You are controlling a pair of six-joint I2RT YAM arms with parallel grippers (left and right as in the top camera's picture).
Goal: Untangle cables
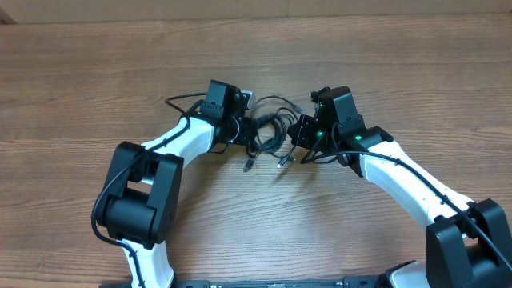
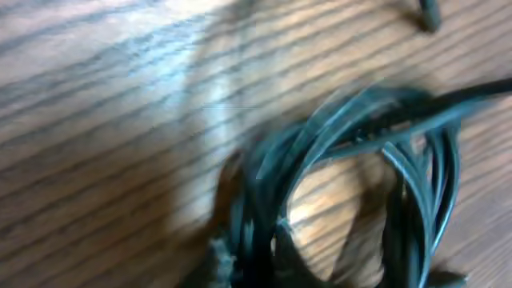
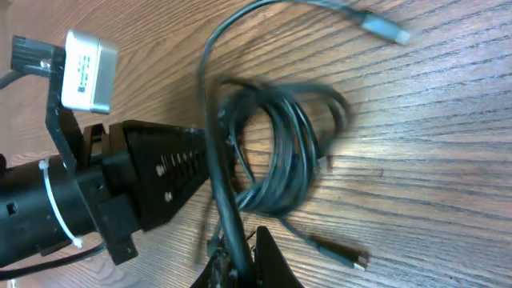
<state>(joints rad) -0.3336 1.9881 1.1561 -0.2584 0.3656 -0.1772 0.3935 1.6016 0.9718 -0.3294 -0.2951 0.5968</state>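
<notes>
White-shelled with black joints, the left arm (image 1: 172, 144) and the right arm (image 1: 400, 172) are rising from the near edge of the brown wood-grain table (image 1: 80, 72). They are bending inward so that their wrists are facing each other near the middle of the top. The left gripper (image 1: 242, 132) is pointing rightward and lying low over the wood. Its jaws are standing narrow and pinching the left side of the bundle, though its own wrist view is too blurred to show the fingertips plainly. The right gripper (image 1: 294, 134) is angling in from the opposite side, jaws drawn together on one strand that is running down between its fingertips (image 3: 272, 264). A small green light (image 1: 358, 140) is glowing on the right wrist. Between the two grippers the thin black flexible cables (image 1: 268, 128) are lying as a small tangled coil on the table. A loose plug end (image 1: 249, 165) and a second plug end (image 1: 282, 162) are trailing toward the near side. A silver-tipped plug (image 3: 384, 30) is resting apart from the coil on a long loop. Beyond the arms the wood grain is running on to a plain tan band (image 1: 256, 8) at the far edge.
</notes>
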